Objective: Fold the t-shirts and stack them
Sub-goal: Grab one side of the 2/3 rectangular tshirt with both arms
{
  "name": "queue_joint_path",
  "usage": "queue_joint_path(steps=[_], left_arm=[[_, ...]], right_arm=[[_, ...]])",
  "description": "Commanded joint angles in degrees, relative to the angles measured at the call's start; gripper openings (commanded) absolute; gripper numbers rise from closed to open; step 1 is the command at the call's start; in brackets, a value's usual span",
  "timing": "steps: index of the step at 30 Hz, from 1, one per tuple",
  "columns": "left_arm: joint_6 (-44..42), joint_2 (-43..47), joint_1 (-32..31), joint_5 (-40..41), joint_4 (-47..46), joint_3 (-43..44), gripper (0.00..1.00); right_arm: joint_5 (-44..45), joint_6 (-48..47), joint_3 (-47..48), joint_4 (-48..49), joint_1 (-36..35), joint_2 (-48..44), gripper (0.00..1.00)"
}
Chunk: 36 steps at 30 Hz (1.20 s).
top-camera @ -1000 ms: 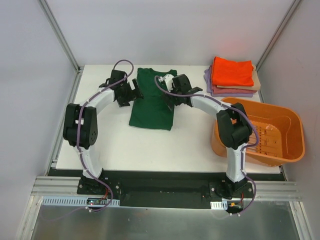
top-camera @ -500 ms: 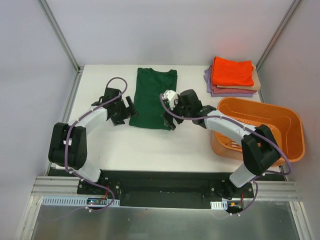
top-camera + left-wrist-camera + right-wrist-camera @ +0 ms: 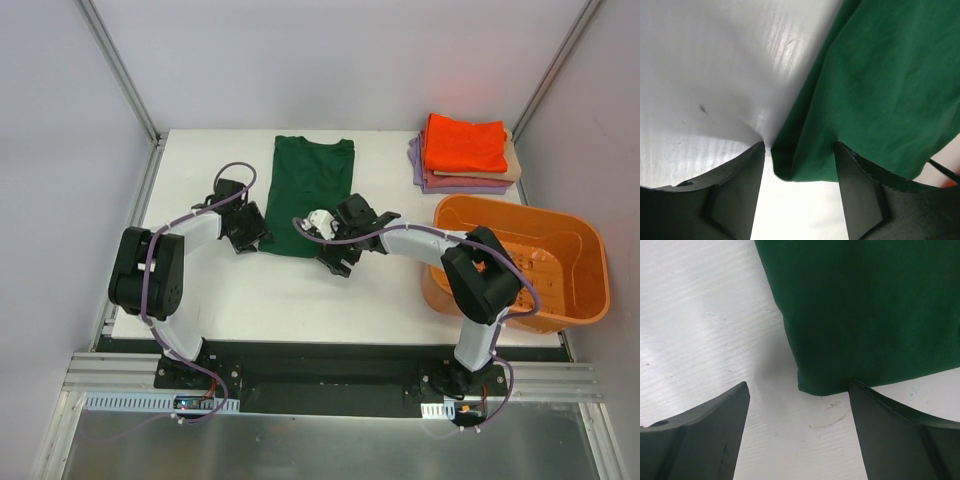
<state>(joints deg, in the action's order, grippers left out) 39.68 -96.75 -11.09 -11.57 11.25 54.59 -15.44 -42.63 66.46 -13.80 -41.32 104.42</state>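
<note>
The dark green t-shirt [image 3: 305, 190] lies flat on the white table, folded into a long strip, collar at the far end. My left gripper [image 3: 252, 238] is open at its near left corner; in the left wrist view the shirt [image 3: 880, 90] has that corner between the open fingers of the gripper [image 3: 799, 172]. My right gripper [image 3: 338, 257] is open at the near right corner; in the right wrist view the shirt [image 3: 860, 305] ends just ahead of the gripper [image 3: 799, 407]. Folded orange [image 3: 465, 143], tan [image 3: 513, 162] and lavender [image 3: 455, 184] shirts are stacked at the far right.
An orange plastic basket [image 3: 585, 285] stands at the right, near the right arm's elbow. The folded stack sits just behind it. Metal frame posts rise at the table's far corners. White table [image 3: 300, 300] shows in front of the green shirt.
Both grippers have moved from beside the shirt's middle toward me, down to its near hem corners. The green shirt itself has not moved.
</note>
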Motion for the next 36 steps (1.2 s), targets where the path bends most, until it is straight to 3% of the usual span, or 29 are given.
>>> queue_joint_path(steps=[1,8,13,15,21,26,36], left_arm=[[0.31,-2.83,0.63,-0.03,-0.35,2.10,0.53],[0.48,-4.67,0.63,1.20,-0.17,2.01,0.29],[0.40,-5.47,0.72,1.12,0.01,2.89,0.15],[0.40,-5.47,0.72,0.94,0.09,3.07,0.00],[0.66,-0.12,0.72,1.73,0.53,0.26,0.00],[2.24,11.99,0.72,4.80,1.50,-6.50,0.00],[5.05,41.88,0.72,15.08,6.24,-15.30,0.00]], right_arm=[[2.69,-3.25,3.24,-1.58,-0.43,1.48,0.81],[6.38,-3.60,3.50,-1.84,-0.43,3.68,0.73],[7.35,-4.12,3.86,-1.31,-0.69,4.82,0.60],[7.53,-4.48,4.03,-1.40,-0.95,5.00,0.55],[6.04,-4.04,3.07,-4.38,-1.92,2.29,0.19],[-0.98,-0.27,-2.90,-4.83,-2.80,-7.99,0.01],[-28.29,21.17,-8.89,-1.49,-4.56,-23.73,0.01]])
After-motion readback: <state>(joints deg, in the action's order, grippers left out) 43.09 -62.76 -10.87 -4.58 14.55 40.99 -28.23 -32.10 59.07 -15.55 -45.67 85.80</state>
